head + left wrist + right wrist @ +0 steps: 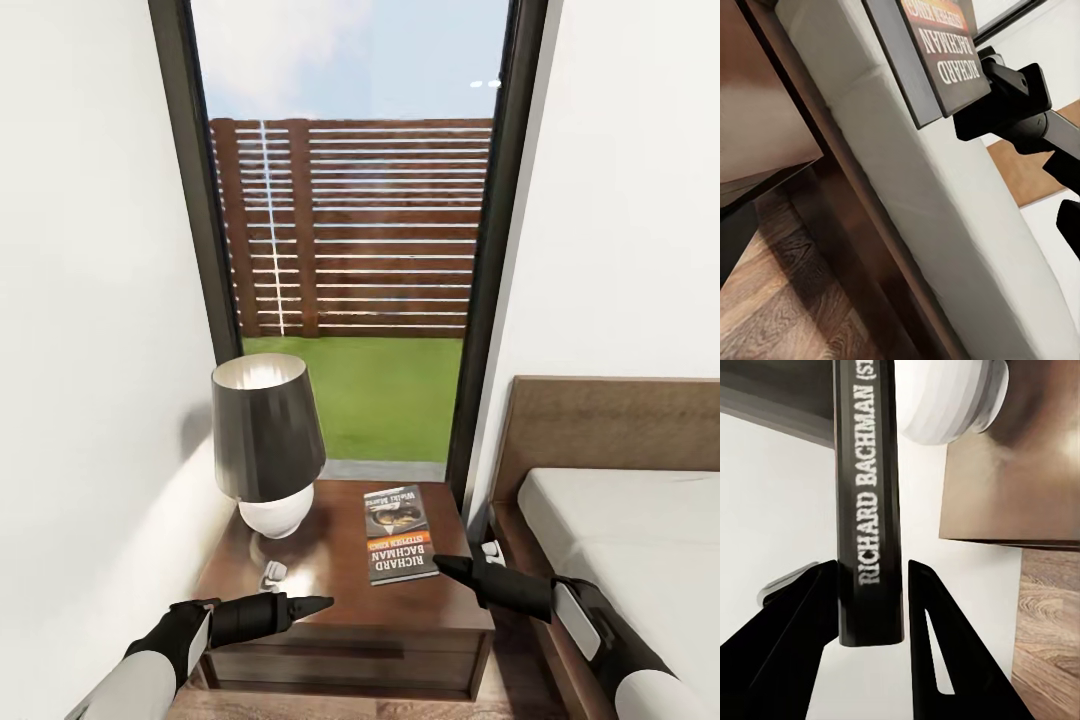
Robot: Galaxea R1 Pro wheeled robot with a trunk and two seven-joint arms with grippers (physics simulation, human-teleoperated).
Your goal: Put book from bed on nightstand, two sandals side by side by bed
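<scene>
Book is observed held in the air above the nightstand beside the lamp, close to the bed, its spine gripped by the right end effector; left end effector state cannot be told.

Bedroom in home; bed, nightstand, lamp by window

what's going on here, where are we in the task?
The book is held in the air above the nightstand, beside the lamp. The right gripper is at the book's near edge; in the right wrist view its fingers hold the book by the spine. The left gripper hovers over the nightstand's front, holding nothing. The bed is to the right.
</scene>
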